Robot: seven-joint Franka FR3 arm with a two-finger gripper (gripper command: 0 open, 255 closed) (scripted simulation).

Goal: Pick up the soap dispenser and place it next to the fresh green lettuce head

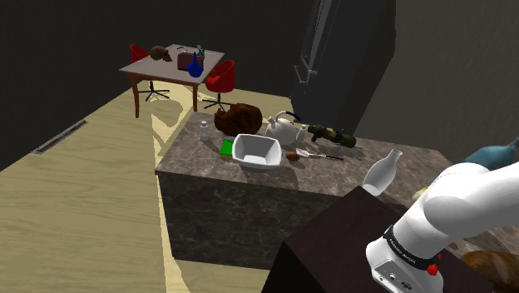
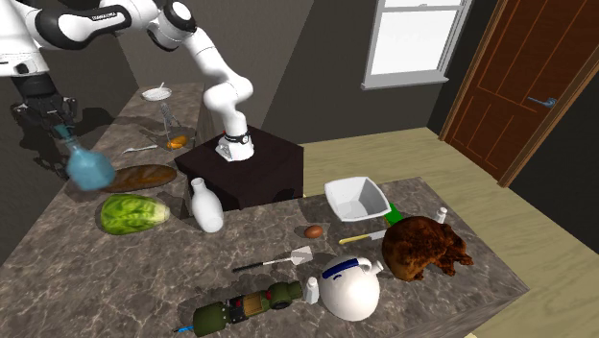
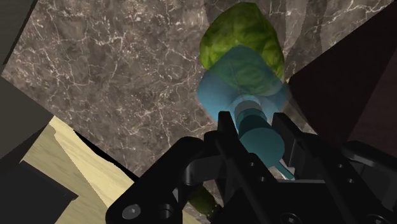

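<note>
Clasps the translucent blue soap dispenser (image 3: 219, 95) by its neck in the gripper (image 3: 253, 124), aloft. Seems light, smooth, probably slippery; best held at that narrow neck. Hangs near the lettuce head (image 3: 238, 32), above the marbled counter (image 3: 127, 76).

Claw (image 3: 254, 135) tight around soap dispenser (image 3: 222, 95).
</note>
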